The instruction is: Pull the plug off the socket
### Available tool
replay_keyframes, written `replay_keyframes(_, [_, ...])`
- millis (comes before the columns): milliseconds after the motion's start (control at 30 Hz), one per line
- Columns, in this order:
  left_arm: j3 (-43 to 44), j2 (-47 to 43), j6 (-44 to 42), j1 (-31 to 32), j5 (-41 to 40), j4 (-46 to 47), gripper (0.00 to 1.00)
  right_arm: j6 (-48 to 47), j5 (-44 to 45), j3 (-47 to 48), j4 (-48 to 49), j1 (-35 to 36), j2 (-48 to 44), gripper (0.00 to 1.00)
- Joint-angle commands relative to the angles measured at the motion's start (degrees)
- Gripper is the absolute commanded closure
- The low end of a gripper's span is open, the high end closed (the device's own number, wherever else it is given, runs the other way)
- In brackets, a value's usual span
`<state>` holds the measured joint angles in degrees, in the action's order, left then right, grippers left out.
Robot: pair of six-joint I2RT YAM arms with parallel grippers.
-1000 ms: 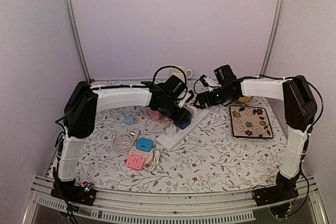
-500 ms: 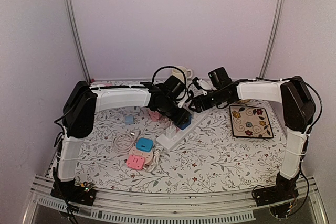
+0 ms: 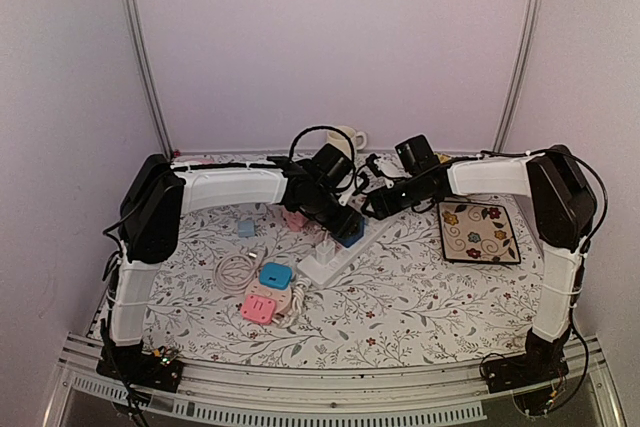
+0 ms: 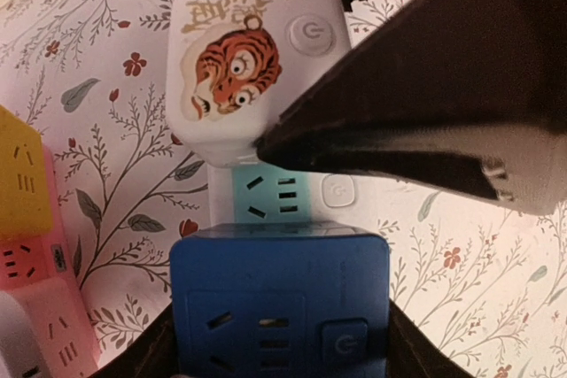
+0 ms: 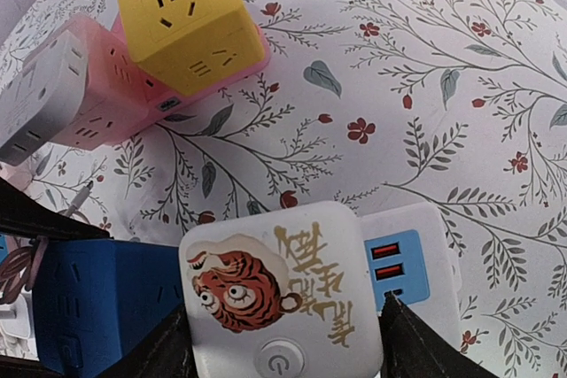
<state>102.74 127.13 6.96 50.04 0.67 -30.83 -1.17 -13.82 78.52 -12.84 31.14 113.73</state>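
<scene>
A white power strip lies on the floral cloth with two cube plugs on its far end. In the left wrist view the blue cube plug fills my left gripper. That gripper's dark fingers press on both sides of the cube. Just beyond stands a white cube plug with a tiger print. My right gripper straddles it, with one finger close at each side. Whether those fingers touch it is unclear. The strip's blue USB panel shows beside it.
A yellow cube sits on pink sockets just left of the strip. Nearer the front are a pink and blue socket pair and a coiled white cable. A flowered mat lies right. A mug stands at the back.
My right gripper has moved left onto the strip's far end, and its jaws have narrowed round the tiger cube plug. The left arm and the blue cube plug have stayed put.
</scene>
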Motion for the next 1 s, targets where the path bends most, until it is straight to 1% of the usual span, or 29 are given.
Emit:
replay_keyframes(0, [-1.85,0.68,-0.34,0.41,2.02,-2.75,0.53,-0.15,0.17,-0.79,2.01,0.42,1.03,0.34])
replay_keyframes(100, [-1.83,0.90,-0.48,0.48,1.84,-2.87,0.53,-0.15,0.11,-0.50,2.03,0.49,0.99,0.41])
replay_keyframes(267, [-1.68,1.47,-0.70,0.41,1.89,-3.57,0.53,-0.17,0.23,0.11,2.39,0.51,-1.29,0.63])
replay_keyframes(300, [-1.72,1.60,-0.67,0.42,1.92,-3.66,0.54,-0.22,0.40,0.21,2.58,0.58,-2.06,0.65])
replay_keyframes(467, [-1.67,2.52,-0.50,0.42,1.80,-4.40,0.54,-0.96,1.77,0.18,4.84,1.19,-6.17,0.71])
replay_keyframes(633, [-1.85,3.10,-0.22,0.43,1.87,-4.63,0.55,-1.79,2.60,0.14,6.27,2.11,-9.02,0.73])
replay_keyframes(833, [-2.09,3.56,-0.07,0.48,1.82,-4.94,0.55,-1.17,3.84,-0.03,7.44,2.18,-10.04,0.78])
replay_keyframes(967, [-2.10,3.41,0.13,0.47,1.78,-5.03,0.55,-0.15,5.97,0.30,7.40,2.05,-9.63,0.78])
